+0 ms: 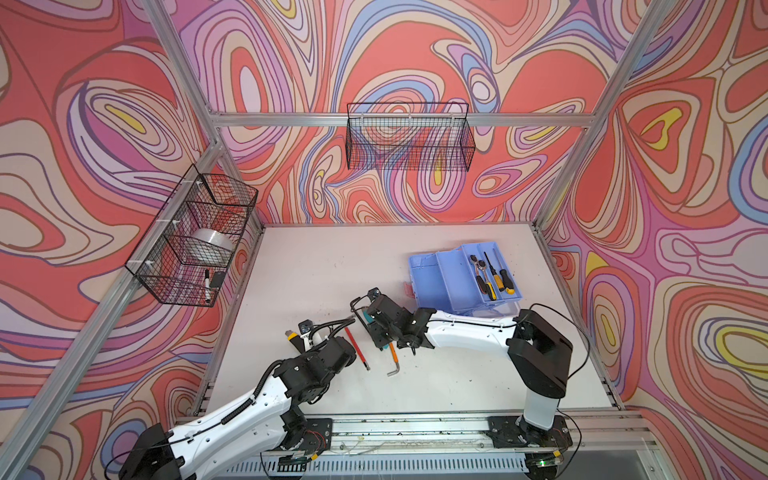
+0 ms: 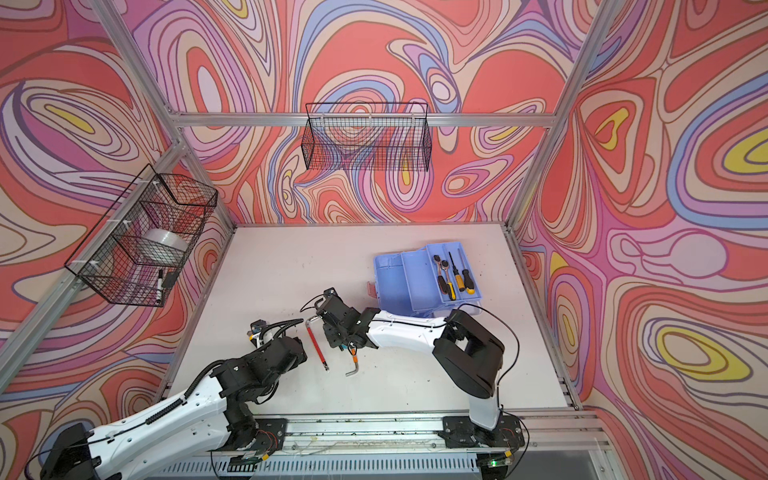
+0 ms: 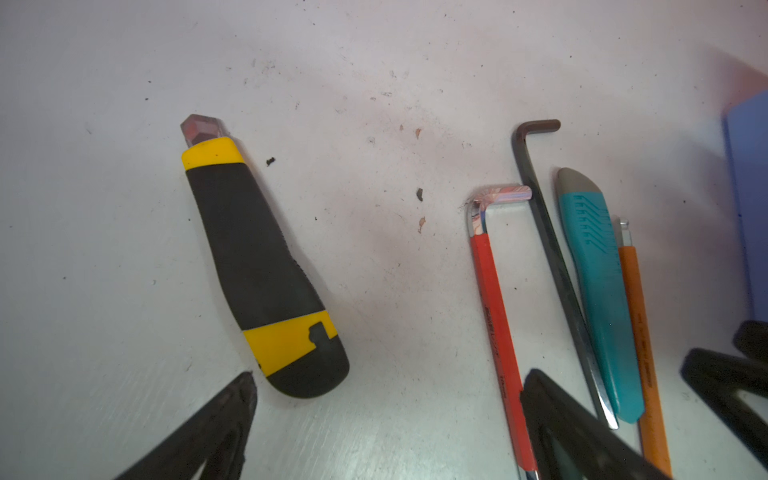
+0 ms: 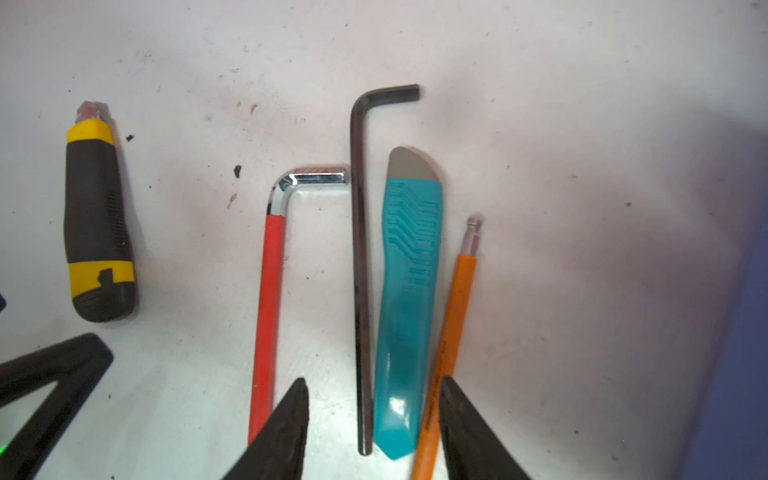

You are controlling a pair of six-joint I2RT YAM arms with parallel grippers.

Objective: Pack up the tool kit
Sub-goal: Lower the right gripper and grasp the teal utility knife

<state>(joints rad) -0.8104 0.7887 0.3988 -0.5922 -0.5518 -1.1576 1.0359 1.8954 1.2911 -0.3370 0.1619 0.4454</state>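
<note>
Toolbox (image 1: 432, 278) sits open at the far right of the table (image 1: 316, 270), with tools in its tray. Right gripper (image 4: 374, 381) hangs low with its jaws partly apart, astride the black hex key (image 4: 359, 270) and teal knife (image 4: 409, 291) and clamping neither; the orange key (image 4: 449, 332) lies by one finger. Left gripper (image 3: 390, 415) gapes wide and empty between the yellow knife (image 3: 257, 266) and red key (image 3: 494, 324).

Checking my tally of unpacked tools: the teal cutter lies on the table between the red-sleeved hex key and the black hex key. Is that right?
Not quite. The teal cutter lies on the table between the black hex key and the orange-sleeved hex key; the red-sleeved hex key is beyond the black one. The right wrist view shows it.
</note>
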